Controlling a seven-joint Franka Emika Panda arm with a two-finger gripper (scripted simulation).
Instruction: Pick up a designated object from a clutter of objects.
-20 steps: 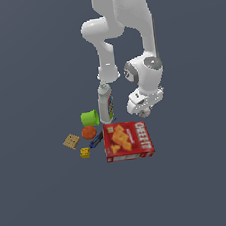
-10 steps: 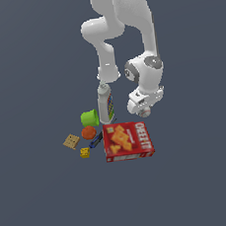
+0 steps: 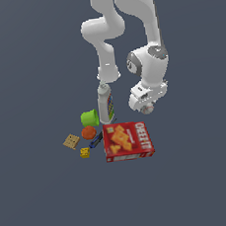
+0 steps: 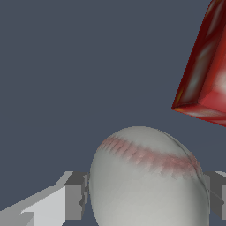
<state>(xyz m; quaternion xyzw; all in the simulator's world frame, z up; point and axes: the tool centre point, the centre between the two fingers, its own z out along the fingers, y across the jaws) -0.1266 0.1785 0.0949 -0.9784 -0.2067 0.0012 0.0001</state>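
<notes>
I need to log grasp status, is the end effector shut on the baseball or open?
Shut on the baseball: the end effector fingers press both its sides.

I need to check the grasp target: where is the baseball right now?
In the exterior view the baseball sits under the hand, right of the white bottle and beyond the red cracker box; the wrist view shows it between the fingers.

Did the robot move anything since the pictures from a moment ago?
Nothing visibly changed. The gripper stays closed on the baseball, by the cracker box's far edge. The bottle, green cup and orange fruit stayed put.
</notes>
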